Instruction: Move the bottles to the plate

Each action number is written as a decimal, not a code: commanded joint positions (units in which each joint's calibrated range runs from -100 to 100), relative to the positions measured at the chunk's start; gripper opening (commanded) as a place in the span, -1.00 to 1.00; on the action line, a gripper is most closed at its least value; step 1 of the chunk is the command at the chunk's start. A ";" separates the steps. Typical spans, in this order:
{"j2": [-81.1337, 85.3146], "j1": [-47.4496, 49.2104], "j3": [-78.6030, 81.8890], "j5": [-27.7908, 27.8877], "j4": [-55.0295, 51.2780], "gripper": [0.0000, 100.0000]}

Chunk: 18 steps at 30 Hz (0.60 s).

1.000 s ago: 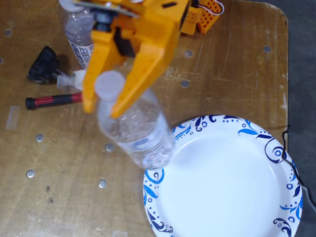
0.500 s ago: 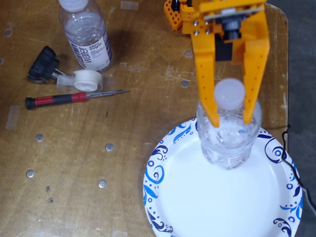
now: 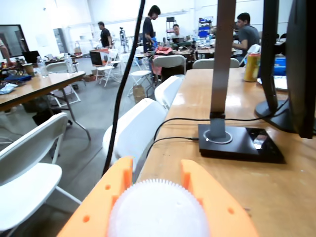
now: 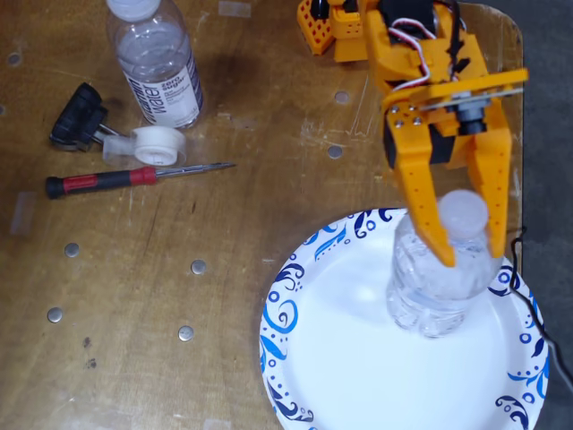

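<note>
In the fixed view my orange gripper (image 4: 469, 252) is shut on the neck of the plain ribbed bottle (image 4: 434, 291), one finger on each side of its white cap (image 4: 464, 213). That bottle is upright over the right half of the plate (image 4: 358, 358), its base at or on the plate surface. The labelled bottle (image 4: 158, 64) stands on the wooden table at the far left, well away from the gripper. In the wrist view the ribbed white cap (image 3: 155, 210) fills the gap between the orange fingers (image 3: 106, 202).
A clear tape roll (image 4: 157, 146), a black object (image 4: 79, 118) and a red-handled screwdriver (image 4: 134, 176) lie left of centre on the table (image 4: 134, 287). The table's right edge runs close beside the plate. The wrist view shows a desk, a monitor stand and chairs beyond.
The gripper has carried the plain bottle rightward, from left of the plate's rim to over the plate's right half. The labelled bottle, tape and screwdriver have stayed put.
</note>
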State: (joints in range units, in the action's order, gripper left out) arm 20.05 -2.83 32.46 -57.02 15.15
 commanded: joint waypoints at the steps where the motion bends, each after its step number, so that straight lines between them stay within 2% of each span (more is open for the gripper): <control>1: -1.67 3.53 -0.66 0.06 1.30 -0.93; 9: -7.23 5.04 -0.12 2.04 7.57 -0.92; 18: -10.44 5.14 0.87 2.46 8.09 -0.92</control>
State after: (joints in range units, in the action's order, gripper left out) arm 9.23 1.82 33.18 -54.78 22.04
